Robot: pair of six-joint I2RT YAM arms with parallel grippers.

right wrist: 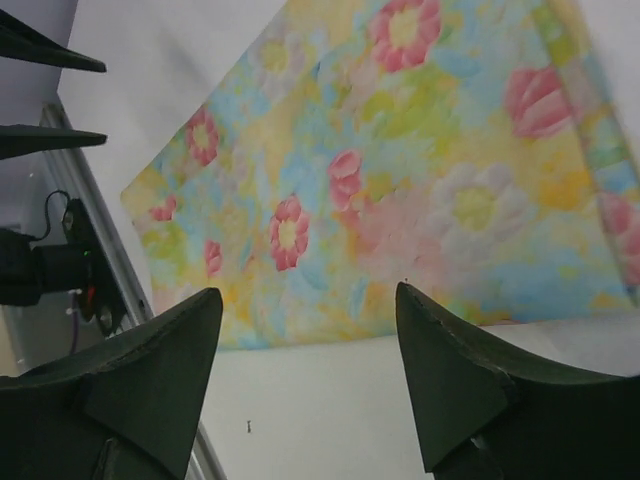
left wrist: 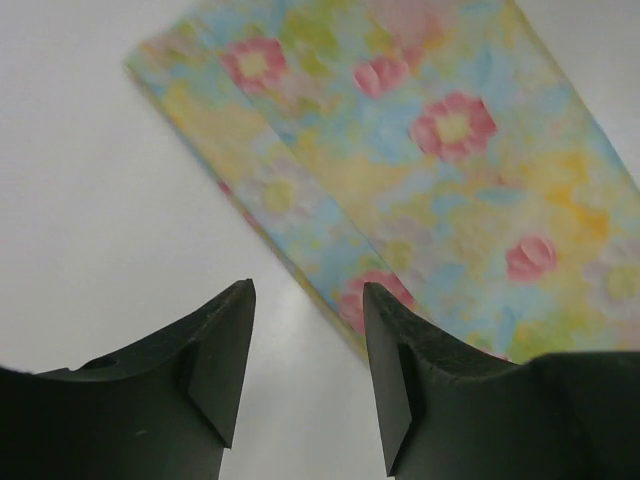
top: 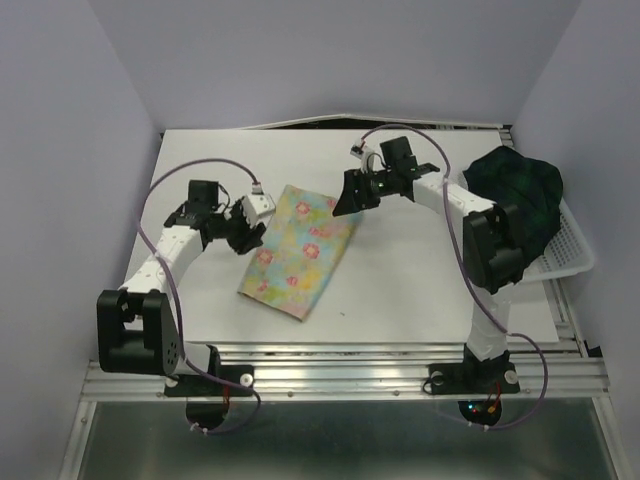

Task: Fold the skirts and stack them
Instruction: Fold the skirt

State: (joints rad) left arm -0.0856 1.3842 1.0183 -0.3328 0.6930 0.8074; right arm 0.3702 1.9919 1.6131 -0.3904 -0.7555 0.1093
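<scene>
The pale yellow flower-print cloth skirt [top: 298, 250] lies at frame centre between the left gripper [left wrist: 305, 300] and the right gripper [right wrist: 310, 310], both released and empty. Its fold could be dragged open if an edge is caught.

No readable text, label, brand, number or sign anywhere in these views

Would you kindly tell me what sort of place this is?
Probably a robotics lab cell, not a home: plain pale walls box in a white table, the left arm and right arm are bolted to an aluminium rail, and a floral skirt lies folded.
</scene>
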